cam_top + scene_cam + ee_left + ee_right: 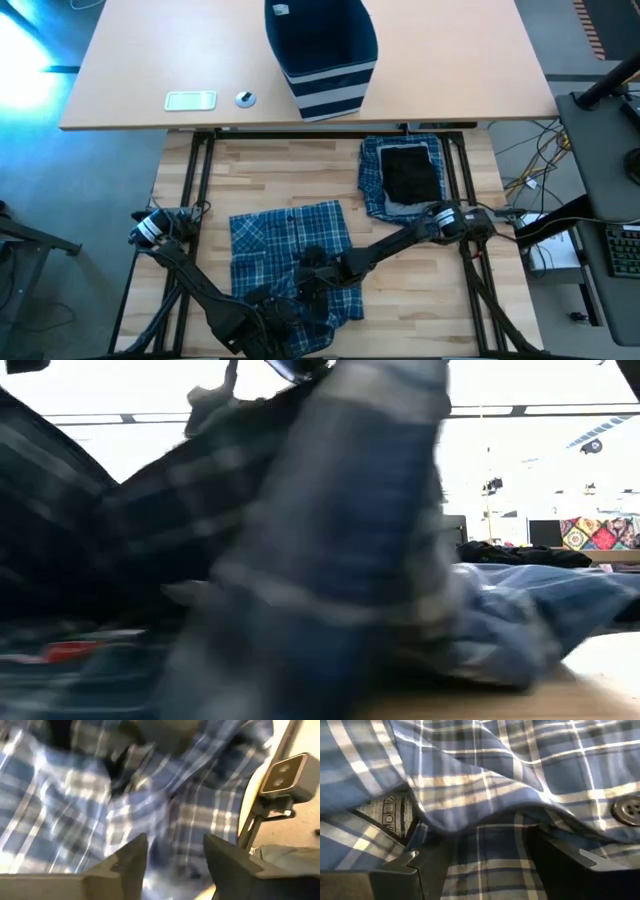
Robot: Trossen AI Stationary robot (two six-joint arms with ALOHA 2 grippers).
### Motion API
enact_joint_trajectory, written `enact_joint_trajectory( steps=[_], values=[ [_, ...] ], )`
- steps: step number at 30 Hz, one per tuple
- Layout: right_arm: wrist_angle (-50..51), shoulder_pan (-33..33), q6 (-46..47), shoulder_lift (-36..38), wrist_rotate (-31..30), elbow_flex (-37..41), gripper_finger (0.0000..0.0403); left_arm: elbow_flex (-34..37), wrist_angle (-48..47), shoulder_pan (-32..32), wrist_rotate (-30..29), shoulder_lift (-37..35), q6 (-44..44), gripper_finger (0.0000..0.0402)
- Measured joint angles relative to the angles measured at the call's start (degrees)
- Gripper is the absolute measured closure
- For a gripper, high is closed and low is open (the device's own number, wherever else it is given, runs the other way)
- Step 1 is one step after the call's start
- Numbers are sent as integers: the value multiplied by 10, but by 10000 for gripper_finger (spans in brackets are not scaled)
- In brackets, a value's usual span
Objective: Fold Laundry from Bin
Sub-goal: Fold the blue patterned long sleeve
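Left pincer [268, 305]: fingers apart, empty, directly over the near hem of the plaid shirt [290, 245].
Right pincer [312, 268]: wide, cloth between its fingers (grip uncertain), mid-shirt.
Shirt axis: near-to-far on the tabletop [260, 170].
Bin [322, 55]: far.

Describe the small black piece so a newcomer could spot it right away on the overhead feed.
Start at the navy striped bin on the far tan table, then drop to the slatted wooden table nearer the arms. On its right side lies a folded plaid stack; the small black piece sits on top, the only plain dark cloth among checks.
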State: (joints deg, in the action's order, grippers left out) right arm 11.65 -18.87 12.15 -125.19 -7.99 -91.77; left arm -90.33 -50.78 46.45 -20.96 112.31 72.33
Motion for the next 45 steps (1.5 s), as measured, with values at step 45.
enact_joint_trajectory(
  steps=[45],
  values=[
    [267,-188,-91,128,-68,-7,147,113,59,110,-51,6,-199,83]
  ],
)
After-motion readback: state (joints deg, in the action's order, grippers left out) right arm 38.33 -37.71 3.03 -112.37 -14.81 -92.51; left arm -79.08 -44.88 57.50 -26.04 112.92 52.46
